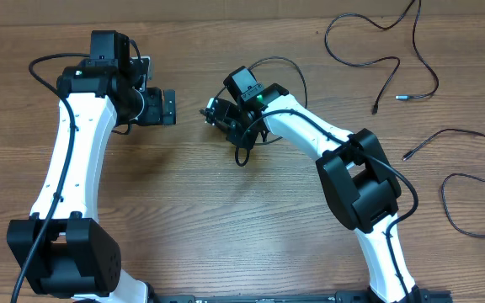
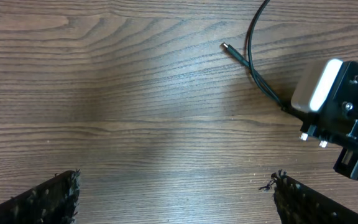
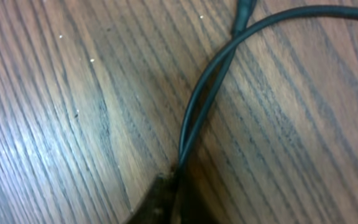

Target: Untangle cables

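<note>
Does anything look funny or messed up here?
Just one thing: two strands of black cable run side by side into the right gripper's pinched tips, so it looks folded double there. Nothing looks broken.

Right wrist view: the right fingers (image 3: 163, 202) are a dark blur cut off by the bottom edge, and a doubled cable (image 3: 194, 118) disappears into them. Whether it is one cord or two cannot be told. A plug end (image 3: 242, 15) is clipped by the top edge.

Left wrist view: only the tips of the left fingers (image 2: 45, 199) show.

Overhead: the far cables (image 1: 386, 84) run off the top and right edges.
</note>
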